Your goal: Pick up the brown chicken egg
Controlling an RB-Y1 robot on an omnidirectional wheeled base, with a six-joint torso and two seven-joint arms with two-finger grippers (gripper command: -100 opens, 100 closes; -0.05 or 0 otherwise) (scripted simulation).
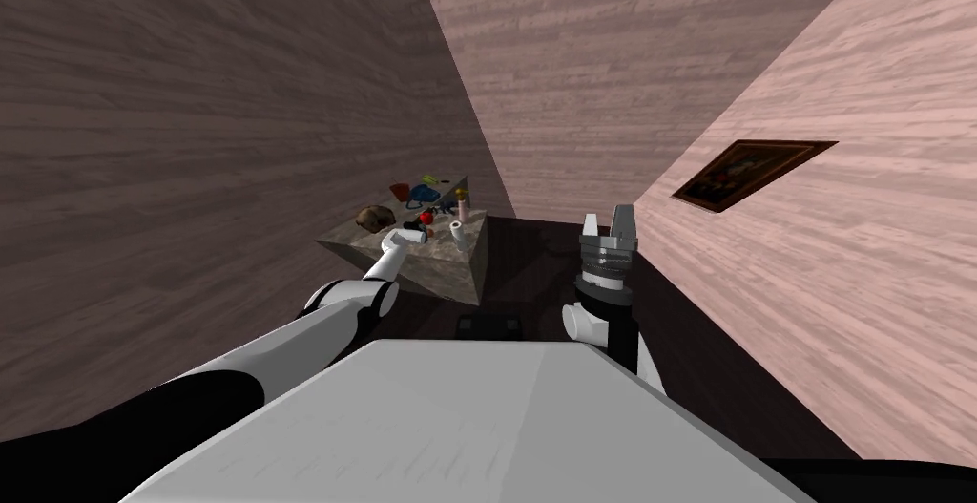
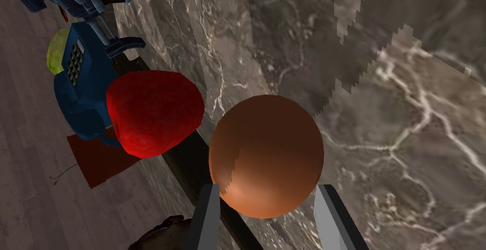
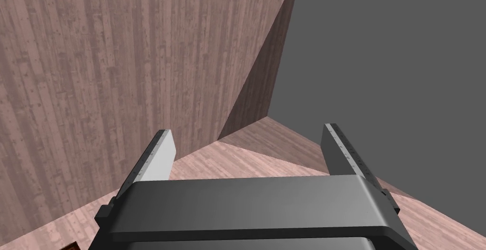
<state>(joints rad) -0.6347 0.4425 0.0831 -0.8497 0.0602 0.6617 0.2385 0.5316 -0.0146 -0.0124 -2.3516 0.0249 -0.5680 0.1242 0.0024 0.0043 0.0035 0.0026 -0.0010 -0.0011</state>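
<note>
**Editor:** What does this moment show?

**Operator:** My left hand [image 2: 266,188] is at the marble-patterned desk [image 2: 403,119], which stands ahead and to my left against the wall. Its two fingers are narrowed onto the brown egg [image 2: 266,154], one blade against each flank. The egg is over the desk top close to an edge. A red apple [image 2: 154,112] is just beside it, and a blue keypad phone [image 2: 80,90] lies on the apple's far side.

**Editor:** Is the egg off the surface?

**Operator:** I cannot tell whether it rests on the top or hangs clear of it.

**Editor:** How do you expect it to handle?

**Operator:** I judge it light, rigid and thin-shelled, with a smooth, curved skin. It will not give under pressure; it will crack. It can also slide along flat blades. The best hold is across the widest girth, with only enough squeeze to stop it rolling.

**Editor:** Is the grip placed there?

**Operator:** Not quite, as I read it. The fingertips [image 2: 211,199] meet the shell short of the fattest part, so more pressure could push the egg forward out of the hand. I would lift slowly and keep the hand level.

**Editor:** And the other arm?

**Operator:** My right hand [image 1: 611,223] is raised on the right near the wall, well apart from the desk. Its fingers are spread wide and hold nothing.
</note>
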